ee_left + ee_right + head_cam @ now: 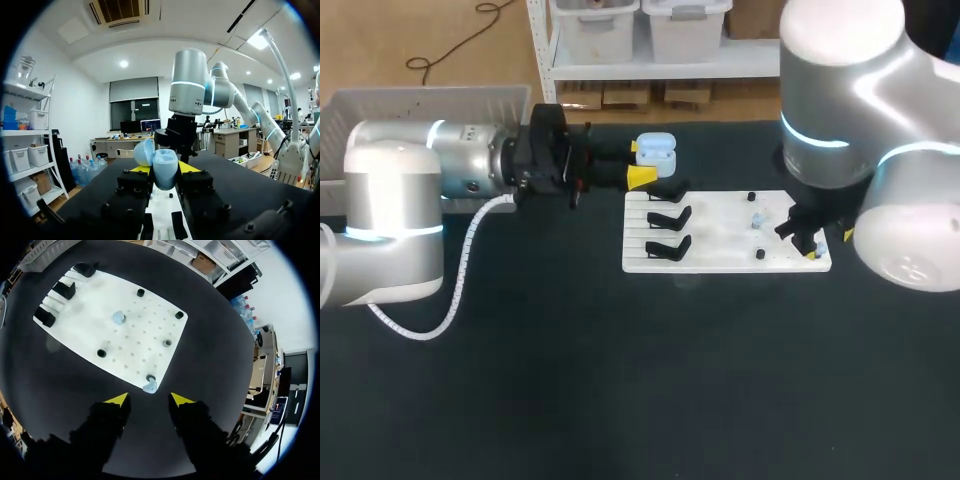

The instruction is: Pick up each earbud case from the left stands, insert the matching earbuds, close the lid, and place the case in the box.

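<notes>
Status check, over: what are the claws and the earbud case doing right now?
Left claw shut on earbud case, lid open. Right claw open, over earbud at white board corner. Nothing seen in the way.

Head view looks down from high behind onto the dark table [620,380]; left wrist view faces level, close along the flat white perforated board [162,202]; right wrist view looks straight down on it; all three share it.

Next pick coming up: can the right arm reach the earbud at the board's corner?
Likely yes: the right tool is open with that earbud just ahead, nothing on the white board between them.
</notes>
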Controlling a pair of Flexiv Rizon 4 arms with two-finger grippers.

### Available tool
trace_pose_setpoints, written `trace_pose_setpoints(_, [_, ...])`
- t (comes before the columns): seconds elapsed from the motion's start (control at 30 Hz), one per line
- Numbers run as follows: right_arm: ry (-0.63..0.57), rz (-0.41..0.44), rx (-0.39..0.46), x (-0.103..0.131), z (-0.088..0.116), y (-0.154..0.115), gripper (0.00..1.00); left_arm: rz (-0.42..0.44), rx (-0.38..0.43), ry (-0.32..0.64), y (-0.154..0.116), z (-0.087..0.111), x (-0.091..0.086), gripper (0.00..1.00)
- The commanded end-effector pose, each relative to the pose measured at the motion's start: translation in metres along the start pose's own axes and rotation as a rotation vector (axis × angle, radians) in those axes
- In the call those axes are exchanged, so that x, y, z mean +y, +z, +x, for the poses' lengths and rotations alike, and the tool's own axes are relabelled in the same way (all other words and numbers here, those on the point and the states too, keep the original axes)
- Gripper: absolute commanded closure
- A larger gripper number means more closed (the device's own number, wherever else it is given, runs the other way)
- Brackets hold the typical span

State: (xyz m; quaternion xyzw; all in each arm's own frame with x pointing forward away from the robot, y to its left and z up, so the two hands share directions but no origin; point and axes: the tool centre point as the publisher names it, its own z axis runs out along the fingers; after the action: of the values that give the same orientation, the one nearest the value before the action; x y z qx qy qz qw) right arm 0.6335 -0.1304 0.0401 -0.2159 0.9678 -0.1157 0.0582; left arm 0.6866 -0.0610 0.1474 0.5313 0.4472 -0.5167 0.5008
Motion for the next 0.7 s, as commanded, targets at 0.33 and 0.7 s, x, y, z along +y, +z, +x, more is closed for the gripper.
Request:
trace_pose_setpoints(0.33, [-0.015, 0.017, -0.033, 0.001, -0.002, 0.013, 0.54, -0.001, -0.002, 0.003, 0.000, 0.001, 0.000, 1.00])
trace_pose_setpoints(0.7, [-0.017, 0.056, -0.039, 0.002, -0.007, 0.020, 0.60, -0.001, -0.002, 0.003, 0.000, 0.001, 0.000, 1.00])
